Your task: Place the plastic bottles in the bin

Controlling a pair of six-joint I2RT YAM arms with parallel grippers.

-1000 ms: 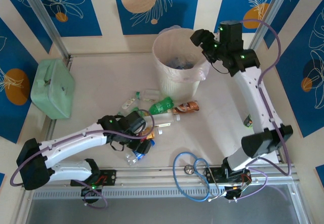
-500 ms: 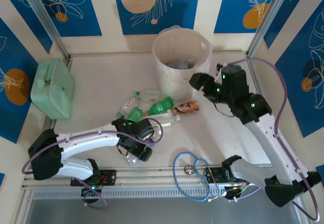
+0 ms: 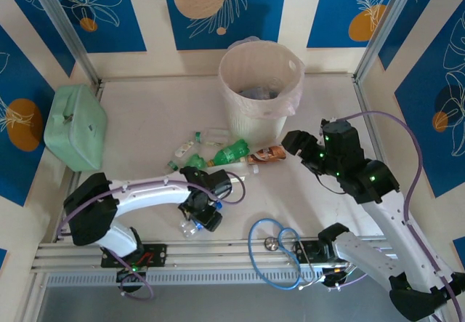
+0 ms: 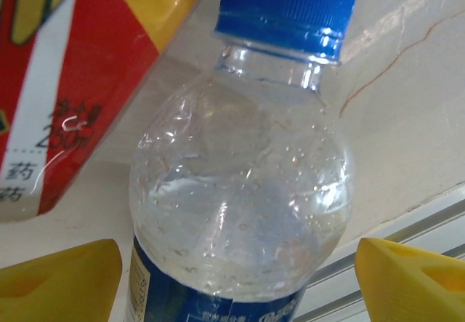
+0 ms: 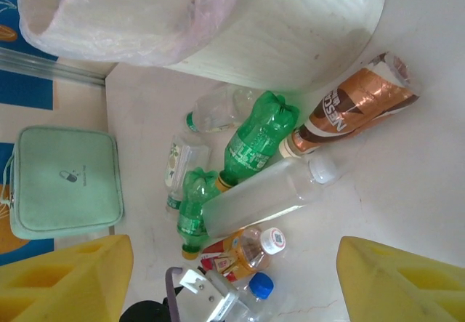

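Observation:
A clear bottle [image 4: 240,191] with a blue cap lies on the table between my left gripper's [image 4: 238,278] yellow fingers [image 4: 58,282]. The fingers stand close on either side with a thin gap each way, so the gripper is open. From above, this gripper [image 3: 202,211] is low over that bottle [image 3: 189,227]. A red-and-yellow labelled bottle [image 4: 73,82] lies beside it. My right gripper [image 3: 292,142] hangs open and empty above the pile: two green bottles [image 5: 254,144], a frosted clear one [image 5: 261,195] and a brown one [image 5: 356,104]. The cream bin [image 3: 261,82] holds bottles.
The mint-green case [image 3: 76,126] sits at the far left. A blue cable loop [image 3: 280,243] lies by the near rail. Small clear bottles [image 5: 178,162] lie left of the green ones. Bare table stretches between the pile and the right arm.
The right arm has swung down from over the bin to beside the pile. The left gripper has come down over the blue-capped bottle and its jaws have narrowed around it.

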